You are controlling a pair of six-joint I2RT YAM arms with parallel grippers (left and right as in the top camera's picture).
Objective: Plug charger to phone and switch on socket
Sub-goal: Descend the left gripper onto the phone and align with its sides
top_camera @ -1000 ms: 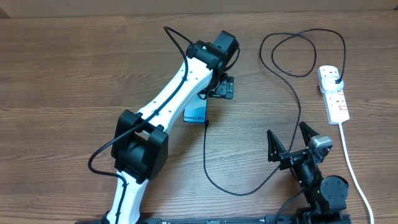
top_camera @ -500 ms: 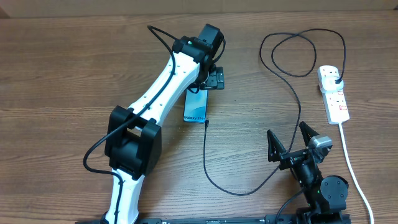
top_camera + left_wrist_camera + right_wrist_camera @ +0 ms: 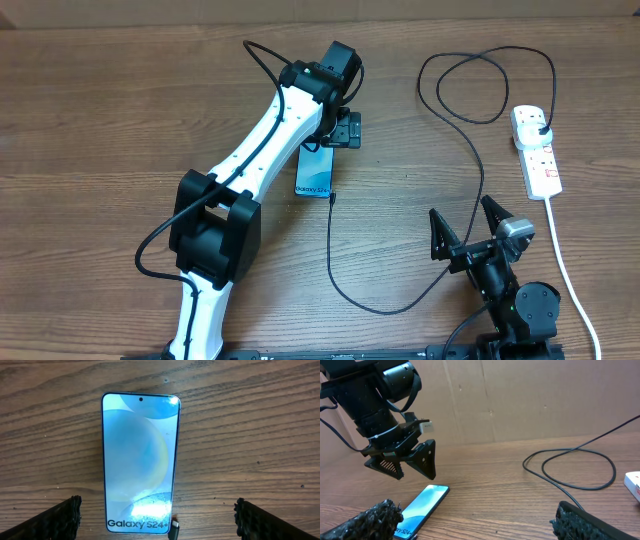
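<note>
The left pincer (image 3: 343, 130) hangs spread wide and empty over the far end of the phone (image 3: 139, 460), which lies flat, screen up, near the middle of the bench (image 3: 100, 120). The small tip of the charger (image 3: 174, 531) sits at the phone's bottom corner; whether it is seated I cannot tell. Its thin black cable loops across to the adapter (image 3: 541, 124) standing in the socket (image 3: 537, 160) at the right, where a thick white cord (image 3: 565, 265) trails off. The right pincer (image 3: 468, 228) rests wide and empty beside the cable. The bench is brown wood grain, with a cardboard-brown wall (image 3: 545, 395) behind.
</note>
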